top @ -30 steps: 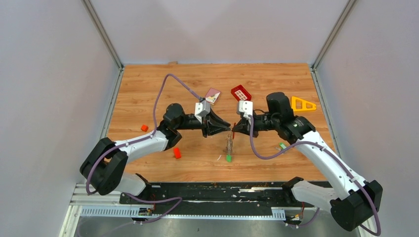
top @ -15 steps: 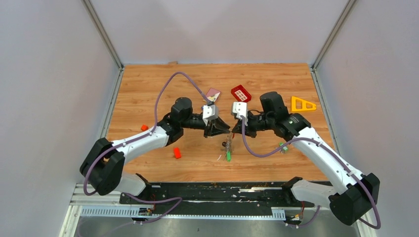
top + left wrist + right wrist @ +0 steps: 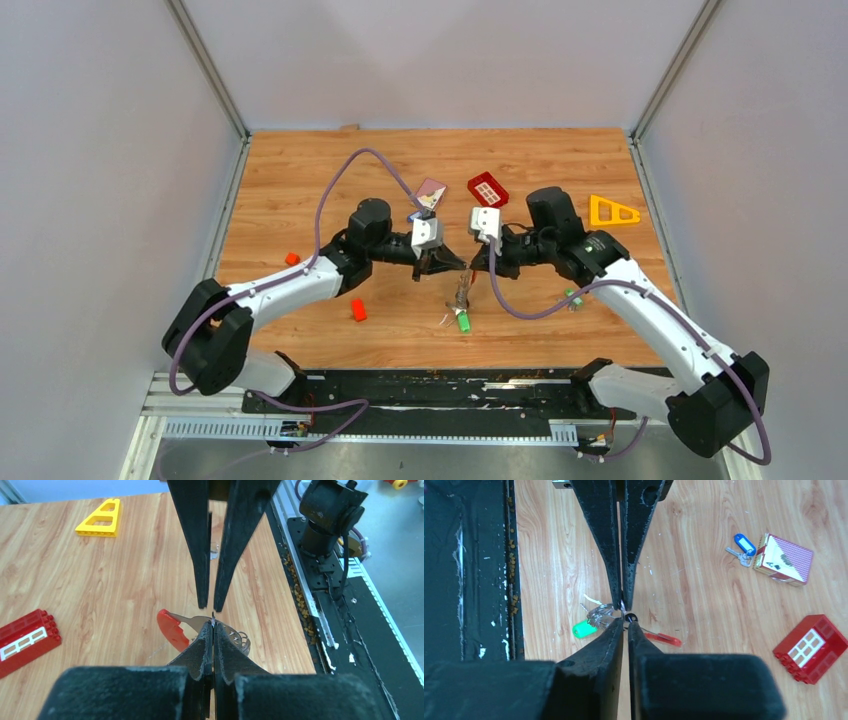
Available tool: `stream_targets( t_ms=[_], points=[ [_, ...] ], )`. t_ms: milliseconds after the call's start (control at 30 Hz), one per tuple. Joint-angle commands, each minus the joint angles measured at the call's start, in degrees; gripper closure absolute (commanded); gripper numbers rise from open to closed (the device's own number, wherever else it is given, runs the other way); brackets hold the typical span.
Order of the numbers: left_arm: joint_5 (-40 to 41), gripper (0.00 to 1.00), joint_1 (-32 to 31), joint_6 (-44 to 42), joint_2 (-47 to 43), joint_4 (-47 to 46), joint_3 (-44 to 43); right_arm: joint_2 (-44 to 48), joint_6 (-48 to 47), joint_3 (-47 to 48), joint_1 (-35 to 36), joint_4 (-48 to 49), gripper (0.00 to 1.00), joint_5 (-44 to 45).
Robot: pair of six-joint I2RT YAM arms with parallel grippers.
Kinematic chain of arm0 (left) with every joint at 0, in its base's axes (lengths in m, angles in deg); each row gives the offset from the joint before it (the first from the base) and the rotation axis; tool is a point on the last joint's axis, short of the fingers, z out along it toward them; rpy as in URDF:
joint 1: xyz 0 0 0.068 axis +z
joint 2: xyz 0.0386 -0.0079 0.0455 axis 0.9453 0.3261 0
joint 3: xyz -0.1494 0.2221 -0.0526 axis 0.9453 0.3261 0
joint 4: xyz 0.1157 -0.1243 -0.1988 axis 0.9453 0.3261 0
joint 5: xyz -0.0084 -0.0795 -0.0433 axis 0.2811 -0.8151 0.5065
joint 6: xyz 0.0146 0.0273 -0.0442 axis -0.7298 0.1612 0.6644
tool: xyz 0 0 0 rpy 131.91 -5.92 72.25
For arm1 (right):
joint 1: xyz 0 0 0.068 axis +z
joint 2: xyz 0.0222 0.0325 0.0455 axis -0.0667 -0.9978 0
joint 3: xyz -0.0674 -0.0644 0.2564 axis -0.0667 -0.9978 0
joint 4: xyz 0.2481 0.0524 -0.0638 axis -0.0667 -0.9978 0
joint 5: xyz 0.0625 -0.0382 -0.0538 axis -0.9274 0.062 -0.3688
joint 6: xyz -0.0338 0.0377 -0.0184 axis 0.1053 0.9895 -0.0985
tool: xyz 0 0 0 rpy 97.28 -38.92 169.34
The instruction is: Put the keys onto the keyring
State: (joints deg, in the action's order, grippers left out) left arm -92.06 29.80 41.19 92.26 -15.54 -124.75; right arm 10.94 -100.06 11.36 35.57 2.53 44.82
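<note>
Both arms reach toward each other over the middle of the bench, nearer its front edge than its back; the left gripper and the right gripper meet almost tip to tip. The keyring hangs at that meeting point, its wire ring and glossy red piece spread to either side just under the tips. The left gripper's jaws are pressed together with a sliver of the ring's metal caught between them; the right gripper's jaws stand all but together, and I cannot tell whether they pinch anything. A green key sits at the ring, its head toward the front edge. A blue key lies well apart, just beside a card box, toward the back edge; a red gridded tray sits near that box. A second green key lies by the right arm.
</note>
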Motion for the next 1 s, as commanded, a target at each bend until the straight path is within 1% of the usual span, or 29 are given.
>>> stream_targets(
  t_ms=[0,100,200,333,400,567,633,767,867,967],
  points=[
    [-2.35,1.0,-0.27,-2.06,-3.91,-6.48,4.15,5.59,-0.43,-2.24,0.29,5.3,0.84,-1.98],
    [-2.44,1.0,-0.23,-7.18,-6.01,-7.72,7.02,9.38,-1.22,-5.77,0.3,8.66,0.76,-4.15],
    [-2.55,1.0,-0.23,-16.4,-8.23,-4.62,8.41,11.49,-2.7,-7.77,0.27,9.38,0.71,-6.56],
    [-1.94,1.0,-0.24,-25.98,-11.5,-3.05,10.94,11.44,-3.83,-9.12,0.41,9.39,0.69,-8.27],
    [-1.94,1.0,-0.23,-31.44,-12.76,-0.75,11.74,10.76,-4.15,-9.53,0.82,9.36,0.69,-9.1],
    [-0.62,1.0,-0.23,-40.36,-14.4,1.44,13.97,9.12,-5.33,-9.78,3.16,9.53,0.7,-7.32],
    [0.24,1.0,-0.3,-43.16,-14.94,1.49,14.84,8.62,-5.65,-9.83,4.22,9.59,0.71,-6.58],
    [1.39,1.0,-0.53,-45.71,-15.22,0.71,16.09,7.84,-5.78,-9.87,5.53,9.94,0.74,-5.33],
    [1.45,1.0,-0.91,-45.65,-14.66,0.75,16.24,7.14,-6.25,-9.72,6.89,10.15,0.74,-3.74],
    [1.24,1.0,-1.19,-43.83,-14.13,0.69,15.83,6.22,-6.71,-9.39,8.33,10.65,0.74,-1.67]
  ],
)
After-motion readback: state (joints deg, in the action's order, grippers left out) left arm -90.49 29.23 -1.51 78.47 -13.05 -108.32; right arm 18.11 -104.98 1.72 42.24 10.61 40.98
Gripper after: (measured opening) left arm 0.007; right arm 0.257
